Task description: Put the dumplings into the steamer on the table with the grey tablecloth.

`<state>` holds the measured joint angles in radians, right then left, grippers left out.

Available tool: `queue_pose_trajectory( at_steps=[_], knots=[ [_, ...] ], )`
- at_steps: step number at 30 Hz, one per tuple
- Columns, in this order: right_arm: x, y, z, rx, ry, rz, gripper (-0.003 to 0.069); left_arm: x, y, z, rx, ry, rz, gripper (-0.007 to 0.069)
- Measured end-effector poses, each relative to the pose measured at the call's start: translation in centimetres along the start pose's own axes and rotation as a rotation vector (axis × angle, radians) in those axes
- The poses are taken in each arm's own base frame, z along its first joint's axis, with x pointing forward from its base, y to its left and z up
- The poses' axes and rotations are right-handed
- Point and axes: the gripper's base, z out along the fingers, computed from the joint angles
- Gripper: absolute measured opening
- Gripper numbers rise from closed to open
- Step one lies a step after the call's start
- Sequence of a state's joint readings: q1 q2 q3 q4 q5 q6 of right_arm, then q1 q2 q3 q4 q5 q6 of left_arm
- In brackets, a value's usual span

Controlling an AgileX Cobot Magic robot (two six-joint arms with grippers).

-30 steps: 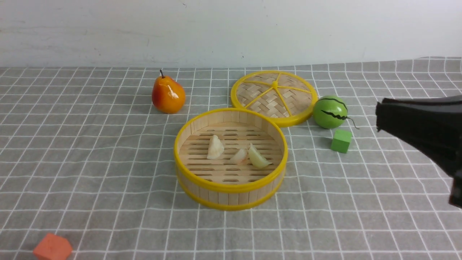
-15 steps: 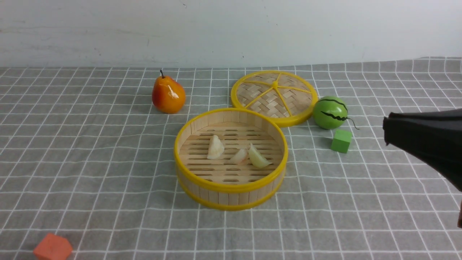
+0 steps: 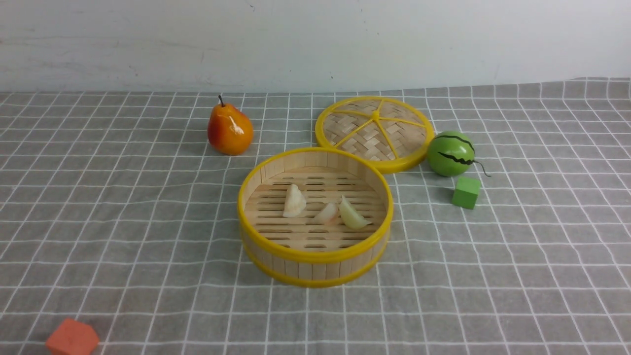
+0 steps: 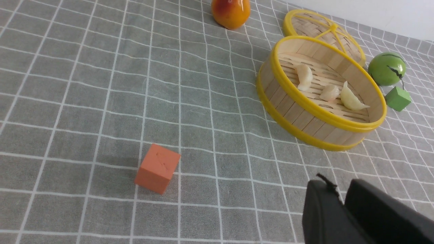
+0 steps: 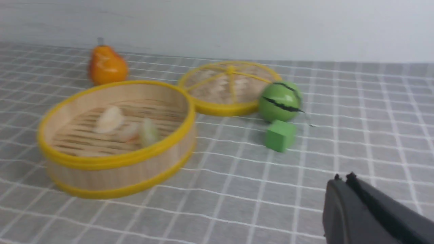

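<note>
3 dumplings point(image 3: 294, 201) in 1 steamer point(image 3: 315, 256); right pincer point(image 5: 343, 178) closed, empty; left pincer point(image 4: 340, 189): cannot tell how open.

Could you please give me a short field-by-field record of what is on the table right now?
dumplings: three, all on the steamer floor
steamer: uncovered, on the grey tablecloth
lid: flat on the cloth, behind the steamer
other items: pear, green melon, green cube, orange cube
right tool: shut, empty
left tool: holds nothing
task state: looks complete
</note>
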<state>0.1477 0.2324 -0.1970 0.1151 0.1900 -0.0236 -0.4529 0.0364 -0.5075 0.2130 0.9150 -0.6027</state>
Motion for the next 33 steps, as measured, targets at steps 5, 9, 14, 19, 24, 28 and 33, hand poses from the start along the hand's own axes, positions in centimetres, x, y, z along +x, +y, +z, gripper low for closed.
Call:
queue_pose_trajectory(
  at_steps=[5, 9, 14, 19, 24, 28, 33],
  knots=[
    [3.6, -1.4, -1.0, 0.160, -0.014, 0.071, -0.0022, 0.0, 0.0, 0.0, 0.000, 0.000, 0.000, 0.0106],
    [6.5, -2.0, -1.1, 0.236, 0.029, 0.119, -0.0022, 0.0, 0.0, 0.0, 0.000, 0.000, 0.000, 0.0110],
    [7.4, -2.1, -1.2, 0.253, 0.098, 0.134, -0.0022, 0.0, 0.0, 0.0, 0.000, 0.000, 0.000, 0.0111],
    [7.6, -2.1, -1.2, 0.256, 0.129, 0.136, -0.0022, 0.1, 0.1, 0.0, -0.006, 0.008, 0.000, 0.0111],
    [7.5, -2.0, -1.2, 0.244, 0.130, 0.150, -0.0022, 0.1, 0.1, 0.0, -0.006, 0.009, 0.000, 0.0113],
    [7.6, -1.9, -1.2, 0.241, 0.131, 0.159, -0.0022, 0.1, 0.1, 0.0, -0.006, 0.009, 0.000, 0.0116],
    [7.6, -1.9, -1.2, 0.239, 0.131, 0.165, -0.0019, 0.1, 0.1, 0.0, -0.006, 0.009, 0.000, 0.0123]
  ],
)
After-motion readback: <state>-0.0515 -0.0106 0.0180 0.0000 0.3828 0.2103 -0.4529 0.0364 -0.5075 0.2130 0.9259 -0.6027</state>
